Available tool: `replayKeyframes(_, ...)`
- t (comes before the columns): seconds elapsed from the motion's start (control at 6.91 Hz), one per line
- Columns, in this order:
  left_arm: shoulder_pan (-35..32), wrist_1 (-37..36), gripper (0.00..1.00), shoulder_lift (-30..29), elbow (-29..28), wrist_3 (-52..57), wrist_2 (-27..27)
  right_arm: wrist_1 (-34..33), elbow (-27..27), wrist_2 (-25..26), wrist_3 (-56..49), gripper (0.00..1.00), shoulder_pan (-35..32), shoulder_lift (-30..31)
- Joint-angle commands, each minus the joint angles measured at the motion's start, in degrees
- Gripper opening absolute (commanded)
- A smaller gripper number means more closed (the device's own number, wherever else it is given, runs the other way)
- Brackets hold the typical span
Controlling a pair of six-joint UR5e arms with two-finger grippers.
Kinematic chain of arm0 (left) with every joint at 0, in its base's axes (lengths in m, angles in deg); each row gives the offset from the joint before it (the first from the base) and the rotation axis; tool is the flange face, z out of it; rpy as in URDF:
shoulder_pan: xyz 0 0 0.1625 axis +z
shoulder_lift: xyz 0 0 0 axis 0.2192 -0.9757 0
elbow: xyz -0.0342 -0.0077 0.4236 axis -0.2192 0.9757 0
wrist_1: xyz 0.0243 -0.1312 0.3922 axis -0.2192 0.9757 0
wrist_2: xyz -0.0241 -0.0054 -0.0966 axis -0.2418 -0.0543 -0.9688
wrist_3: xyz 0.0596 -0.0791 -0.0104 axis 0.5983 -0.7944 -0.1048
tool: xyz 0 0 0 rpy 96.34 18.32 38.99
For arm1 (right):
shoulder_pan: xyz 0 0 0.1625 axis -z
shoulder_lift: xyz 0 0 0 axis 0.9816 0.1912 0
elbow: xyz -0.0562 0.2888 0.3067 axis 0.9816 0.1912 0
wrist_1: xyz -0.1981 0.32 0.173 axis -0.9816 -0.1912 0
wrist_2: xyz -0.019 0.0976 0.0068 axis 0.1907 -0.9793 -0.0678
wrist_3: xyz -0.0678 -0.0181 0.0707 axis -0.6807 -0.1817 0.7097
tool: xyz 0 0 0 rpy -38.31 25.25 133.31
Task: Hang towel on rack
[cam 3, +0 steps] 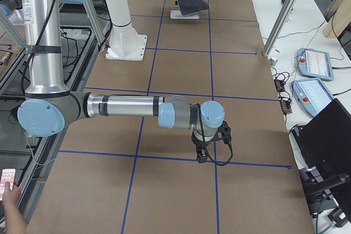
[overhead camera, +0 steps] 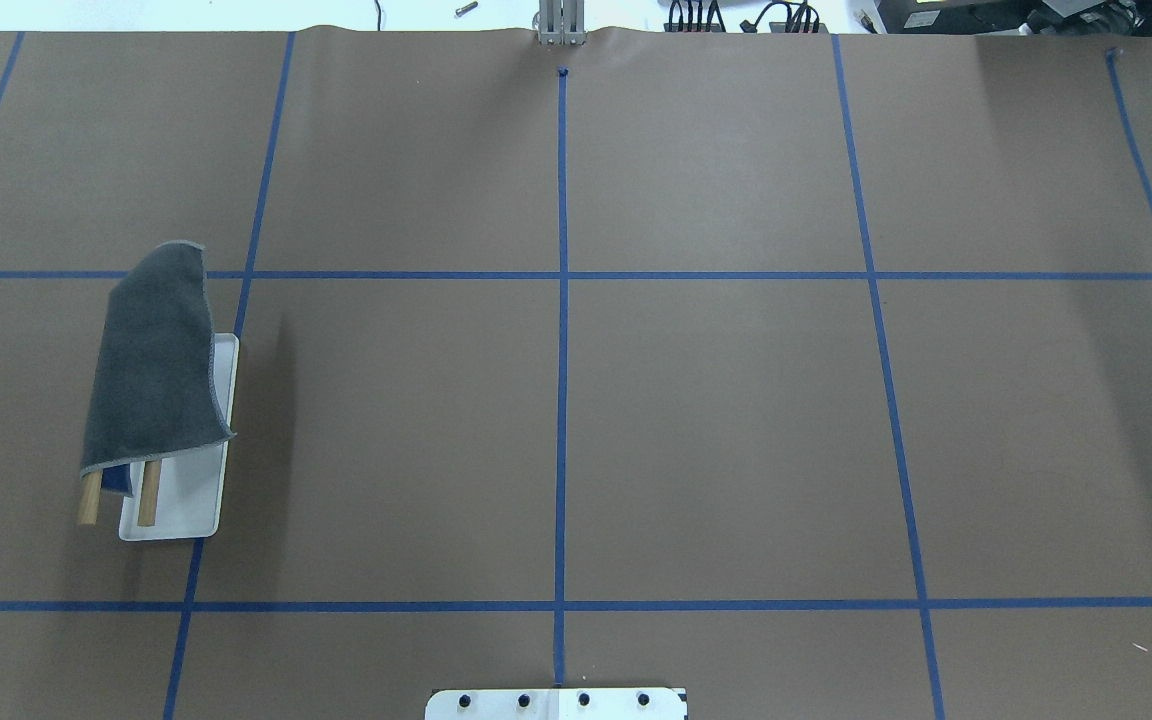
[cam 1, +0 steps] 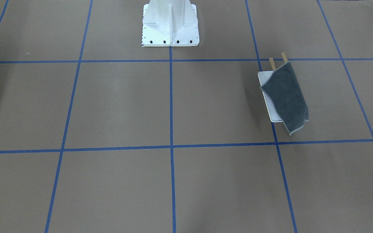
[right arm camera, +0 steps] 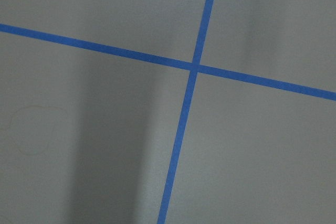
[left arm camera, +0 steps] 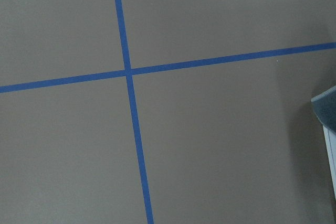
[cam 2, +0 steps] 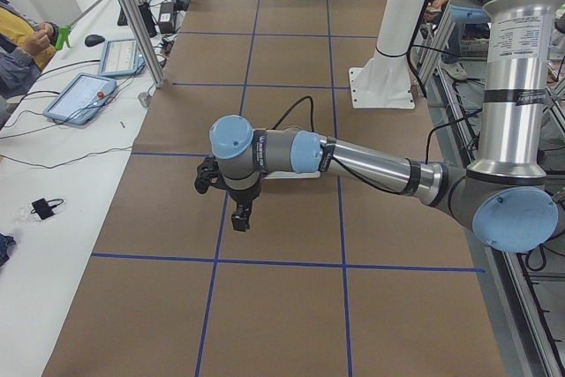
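The grey towel [cam 1: 285, 97] is draped over the rack's two wooden rods [cam 1: 272, 63], with one corner hanging past the white base [cam 1: 265, 94]. In the overhead view the towel [overhead camera: 151, 360] covers most of the rods [overhead camera: 148, 495], and a bit of blue shows under its near edge above the base [overhead camera: 191, 500]. It also shows far off in the exterior right view [cam 3: 192, 6]. The left gripper [cam 2: 240, 218] hangs above the table close to the rack. The right gripper [cam 3: 202, 157] hangs above bare table far from it. I cannot tell whether either is open or shut.
The large white bolted pedestal [cam 1: 170, 26] stands at the robot's side of the table. Blue tape lines grid the brown tabletop [overhead camera: 716, 430]. Tablets and cables lie on the operators' bench [cam 2: 84, 94]. A towel corner [left arm camera: 325, 111] shows at the left wrist view's right edge.
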Motion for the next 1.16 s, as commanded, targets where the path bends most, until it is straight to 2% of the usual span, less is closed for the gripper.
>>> replayKeyframes(0.0, 0.24, 0.29, 0.98, 0.34, -0.21, 0.38, 0.49, 0.00, -0.45, -1.45, 0.19, 1.00, -0.01, 0.06)
replayKeyframes(0.14, 0.33, 0.38, 0.98, -0.26, 0.14, 0.38, 0.67, -0.09, -1.85, -3.29, 0.36, 1.00, -0.01, 0.33)
replayKeyframes(1.01, 0.06, 2.66, 0.98, 0.25, 0.58, 0.30, 0.76, 0.00, -3.27, -3.04, 0.36, 1.00, 0.86, 0.50)
